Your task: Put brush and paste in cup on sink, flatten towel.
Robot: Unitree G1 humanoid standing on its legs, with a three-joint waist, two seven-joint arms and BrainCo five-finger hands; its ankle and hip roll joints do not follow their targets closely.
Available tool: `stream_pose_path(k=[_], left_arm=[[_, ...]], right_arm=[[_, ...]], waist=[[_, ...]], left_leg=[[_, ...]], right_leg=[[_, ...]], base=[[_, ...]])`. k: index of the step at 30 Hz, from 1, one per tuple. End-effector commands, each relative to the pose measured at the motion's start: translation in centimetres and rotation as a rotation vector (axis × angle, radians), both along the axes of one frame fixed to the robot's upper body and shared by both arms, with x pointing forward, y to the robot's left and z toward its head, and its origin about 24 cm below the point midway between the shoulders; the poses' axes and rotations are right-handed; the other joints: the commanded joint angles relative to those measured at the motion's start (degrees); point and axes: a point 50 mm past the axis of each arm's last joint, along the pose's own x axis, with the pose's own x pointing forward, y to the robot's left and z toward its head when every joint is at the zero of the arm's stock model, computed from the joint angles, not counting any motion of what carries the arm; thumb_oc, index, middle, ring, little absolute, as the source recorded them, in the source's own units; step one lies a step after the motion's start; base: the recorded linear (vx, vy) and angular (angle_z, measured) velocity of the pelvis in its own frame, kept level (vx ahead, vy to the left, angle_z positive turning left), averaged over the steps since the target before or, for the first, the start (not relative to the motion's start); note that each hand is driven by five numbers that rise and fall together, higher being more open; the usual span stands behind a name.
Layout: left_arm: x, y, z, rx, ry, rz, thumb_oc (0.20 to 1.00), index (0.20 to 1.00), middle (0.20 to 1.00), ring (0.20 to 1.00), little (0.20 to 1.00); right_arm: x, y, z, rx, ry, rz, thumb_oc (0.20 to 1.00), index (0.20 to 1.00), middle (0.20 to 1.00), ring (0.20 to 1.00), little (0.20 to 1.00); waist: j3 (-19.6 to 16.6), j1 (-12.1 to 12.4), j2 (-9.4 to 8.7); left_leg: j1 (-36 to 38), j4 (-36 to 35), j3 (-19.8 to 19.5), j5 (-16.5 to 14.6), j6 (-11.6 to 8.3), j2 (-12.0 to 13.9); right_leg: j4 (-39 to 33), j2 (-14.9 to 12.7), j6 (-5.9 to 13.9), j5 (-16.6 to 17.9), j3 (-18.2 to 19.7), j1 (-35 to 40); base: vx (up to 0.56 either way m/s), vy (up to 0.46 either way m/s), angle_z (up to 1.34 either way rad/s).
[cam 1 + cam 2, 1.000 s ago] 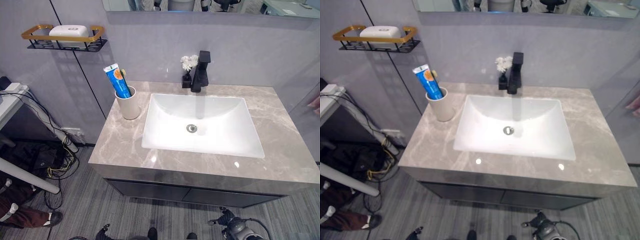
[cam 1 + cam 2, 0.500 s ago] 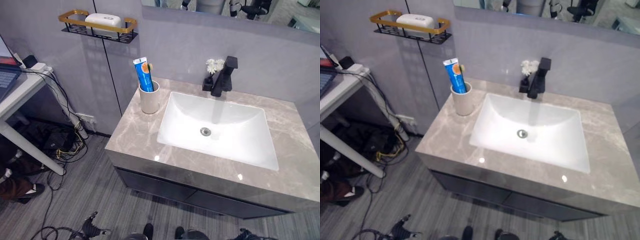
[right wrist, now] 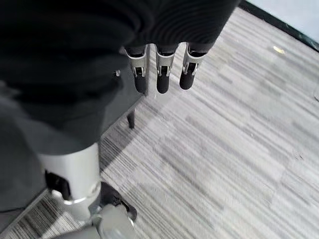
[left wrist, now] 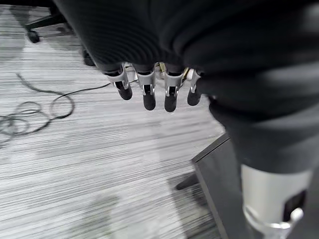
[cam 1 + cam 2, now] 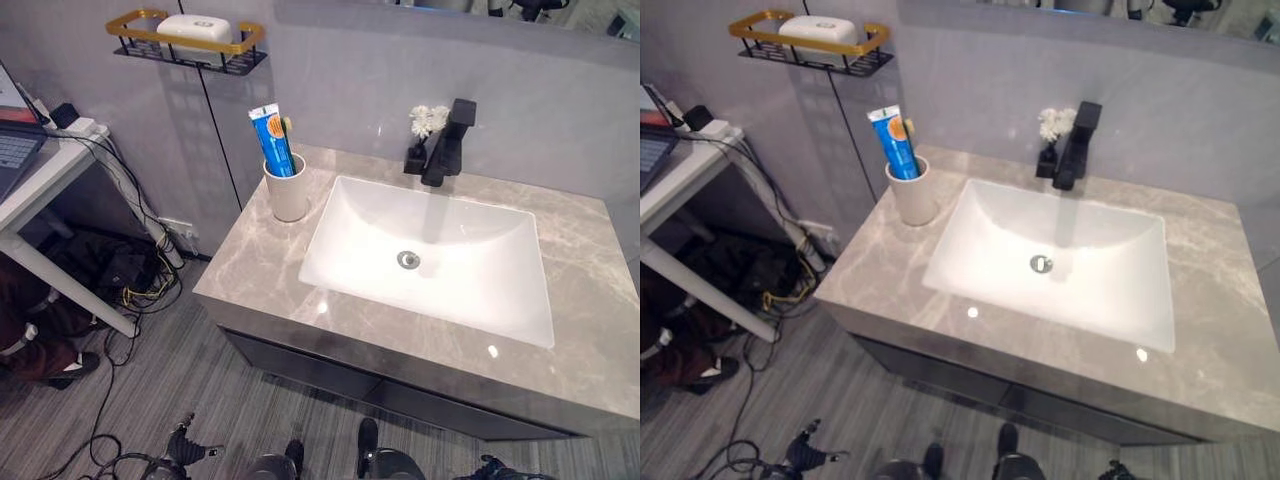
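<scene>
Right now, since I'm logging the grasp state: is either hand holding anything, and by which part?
Nothing is held. The left hand and right hand hang over the floor with straight, empty fingers; toothpaste stands in the cup.

Blk faucet point(image 5: 446, 145), soap shelf point(image 5: 186, 42)

Lower part of paste tube point(image 5: 271, 140) hidden inside cup point(image 5: 287, 189). Brush point(image 5: 287, 127) mostly covered by tube, head alone seen beside it. Counter point(image 5: 262, 268) cut off at right picture edge. Small flower vase point(image 5: 416, 156) partly hidden behind black faucet point(image 5: 445, 143). Laptop point(image 5: 12, 150) on side table cut by left edge. Left hand point(image 4: 149, 89) and right hand point(image 3: 162, 72): palms covered by dark ribbed cover, fingertips and silver thumb parts seen.
</scene>
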Motion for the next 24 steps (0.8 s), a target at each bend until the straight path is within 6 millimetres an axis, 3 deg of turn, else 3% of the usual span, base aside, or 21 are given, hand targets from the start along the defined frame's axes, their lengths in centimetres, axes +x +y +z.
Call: stream_pose_path(k=[1, 7, 11, 15, 17, 21, 24], left_arm=[[2.3, 2.8, 3.4, 0.016, -0.221, 0.122, 1.000, 1.000, 1.000, 1.000, 1.000], [3.7, 4.3, 5.7, -0.047, -0.371, 0.209, 1.000, 1.000, 1.000, 1.000, 1.000], [5.0, 5.9, 9.8, -0.079, -0.582, 0.252, 1.000, 1.000, 1.000, 1.000, 1.000], [5.3, 6.7, 11.5, -0.066, -0.658, 0.266, 1.000, 1.000, 1.000, 1.000, 1.000], [6.0, 7.6, 13.8, -0.082, -0.786, 0.305, 1.000, 1.000, 1.000, 1.000, 1.000], [7.5, 7.3, 17.0, -0.088, -0.922, 0.250, 1.000, 1.000, 1.000, 1.000, 1.000], [8.2, 7.0, 17.6, -0.113, -0.953, 0.231, 1.000, 1.000, 1.000, 1.000, 1.000]], right_arm=[[0.7, 0.1, 0.1, -0.008, 0.003, 0.041, 1.000, 1.000, 1.000, 1.000, 1.000], [-0.6, 0.7, -0.4, 0.032, 0.050, 0.045, 1.000, 1.000, 1.000, 1.000, 1.000], [-1.8, 0.2, -0.5, 0.045, 0.072, 0.007, 1.000, 1.000, 1.000, 1.000, 1.000], [-2.1, 0.0, -0.4, 0.048, 0.075, 0.003, 1.000, 1.000, 1.000, 1.000, 1.000], [-2.4, -0.4, -0.3, 0.045, 0.081, 0.002, 1.000, 1.000, 1.000, 1.000, 1.000], [-3.2, -1.2, -0.1, 0.036, 0.098, -0.011, 1.000, 1.000, 1.000, 1.000, 1.000], [-3.8, -1.6, 0.0, 0.029, 0.102, -0.031, 1.000, 1.000, 1.000, 1.000, 1.000]], waist=[[-0.2, 0.3, -0.98], [-2.4, 0.3, -0.39], [-4.0, -0.5, 0.96], [-4.4, -0.8, 1.50], [-4.7, -1.1, 2.49], [-4.5, -1.9, 3.83], [-4.6, -3.0, 4.39]], left_leg=[[8.4, -8.1, -2.5, 0.3, 0.59, -5.7], [11.3, -9.8, -3.6, -0.9, -0.45, -3.5], [12.3, -11.0, -4.4, -0.9, -1.76, -1.0], [12.2, -11.0, -4.3, -0.9, -2.24, -0.2], [11.9, -10.9, -4.0, -0.6, -3.02, 0.8], [11.8, -10.0, -3.2, -0.4, -4.40, 2.5], [10.6, -8.0, -2.3, 0.1, -5.69, 3.5]], right_leg=[[-4.9, -3.3, 3.11, 19.2, 4.5, -9.0], [-2.8, -2.0, 2.08, 15.3, 3.3, -8.1], [-2.4, 0.1, 0.63, 11.2, 2.0, -6.8], [-2.6, 0.8, 0.33, 10.5, 1.9, -6.7], [-2.1, 1.7, -0.23, 9.0, 1.8, -7.1], [-0.4, 2.5, -1.41, 6.4, 0.8, -7.1], [-0.5, 3.2, -2.23, 4.4, 0.6, -6.0]], base=[[0.12, -0.063, 0.01], [0.22, -0.116, 0.10], [0.20, -0.126, 0.24], [0.12, -0.073, 0.05], [0.10, -0.089, -0.03], [0.10, -0.091, 0.02], [0.08, -0.102, 0.06]])
